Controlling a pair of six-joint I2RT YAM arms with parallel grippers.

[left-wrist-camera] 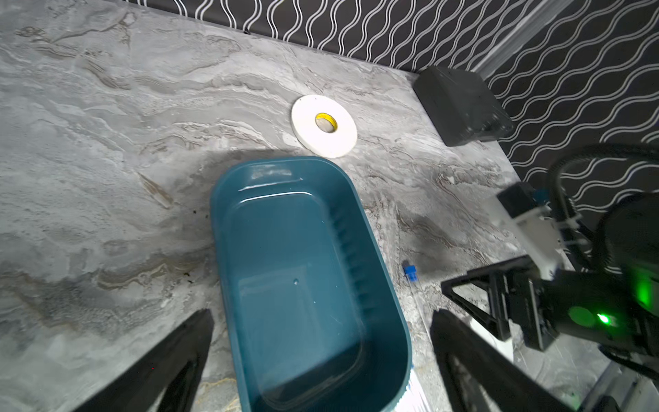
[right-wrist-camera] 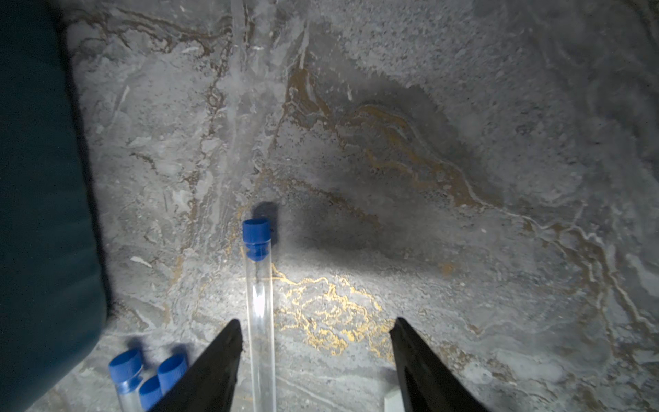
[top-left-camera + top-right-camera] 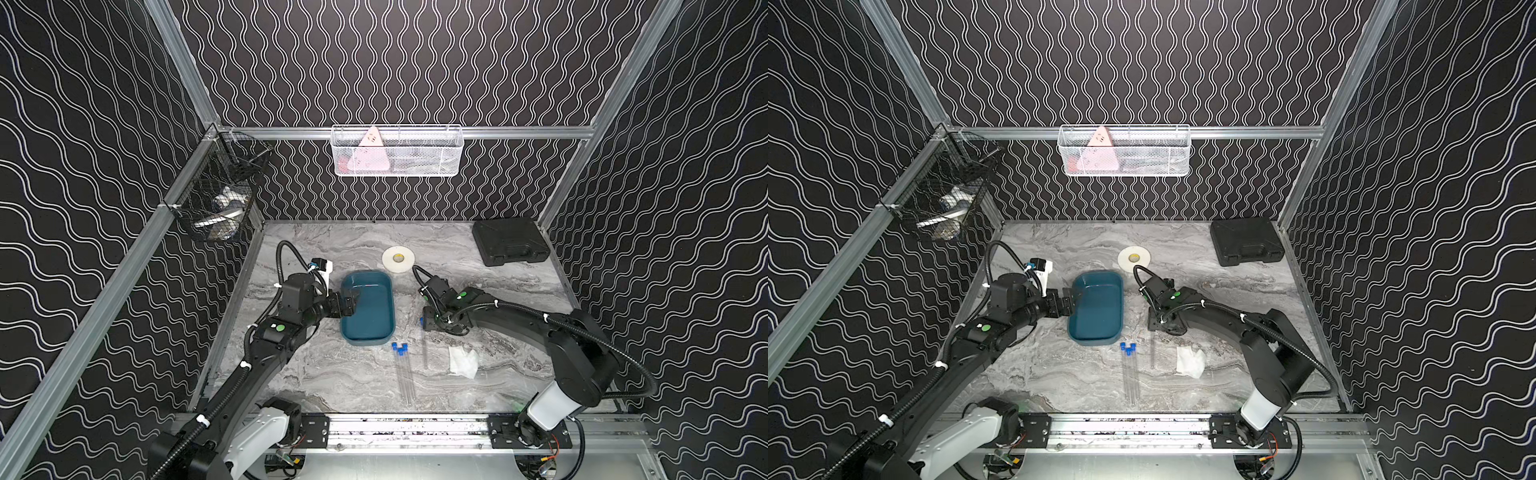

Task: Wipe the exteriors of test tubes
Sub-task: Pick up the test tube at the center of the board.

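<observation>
Beside tray (image 2: 42, 214), right gripper (image 2: 316, 321) parted astride one test tube (image 2: 259, 303), far end cropped, left gripper (image 1: 321, 314) wide.

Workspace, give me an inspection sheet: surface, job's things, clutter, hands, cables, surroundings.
Surface: grey marbled table.
Job's things: three tubes lie bundled near the tray; single tube lies apart; tissue beside it.
Clutter: tape roll, black case.
Hands: left hand open at the tray's rim; right hand open around the single tube, not gripping.
Cables: hoses loop along both arms, snagging nothing.
Surroundings: white basket on back wall, black basket on left wall.
</observation>
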